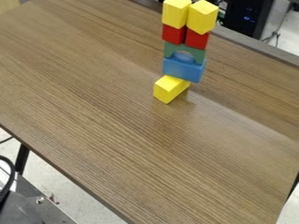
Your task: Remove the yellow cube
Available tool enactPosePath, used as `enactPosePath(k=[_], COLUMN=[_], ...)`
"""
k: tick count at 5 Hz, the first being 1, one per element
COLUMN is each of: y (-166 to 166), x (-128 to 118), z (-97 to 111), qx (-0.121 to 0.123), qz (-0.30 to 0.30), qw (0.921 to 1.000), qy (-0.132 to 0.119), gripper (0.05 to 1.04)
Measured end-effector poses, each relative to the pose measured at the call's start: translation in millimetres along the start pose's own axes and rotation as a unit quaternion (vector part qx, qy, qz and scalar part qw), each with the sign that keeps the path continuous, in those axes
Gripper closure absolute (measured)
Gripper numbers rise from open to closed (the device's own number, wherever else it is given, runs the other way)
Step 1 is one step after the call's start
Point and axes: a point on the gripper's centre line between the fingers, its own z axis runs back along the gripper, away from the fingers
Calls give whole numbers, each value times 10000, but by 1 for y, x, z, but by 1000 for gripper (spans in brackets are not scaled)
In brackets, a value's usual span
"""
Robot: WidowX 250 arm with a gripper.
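Where grain streaks the table [111, 100], yellow cubes [201, 16] top red blocks [196, 40], green arch [199, 54], blue block [182, 71], pincer's state I cannot tell

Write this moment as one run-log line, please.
top: two yellow blocks | beneath: two red blocks, green arch, blue block | bottom: yellow block | surface: wood-grain table

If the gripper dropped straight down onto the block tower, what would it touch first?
Probably one of the two yellow blocks on top, side by side above the red blocks; which one is unclear, since depth is hard to judge here.
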Motion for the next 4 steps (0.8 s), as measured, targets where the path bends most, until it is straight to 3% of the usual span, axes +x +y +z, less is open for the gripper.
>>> enactPosePath(k=[1,2,4], y=[0,2,9], x=[0,1,-2], z=[-14,-26,-17], qx=[126,88,-244], qz=[15,488,1295], qw=[9998,9985,9912], qy=[165,243,-144], gripper=[84,84,84])
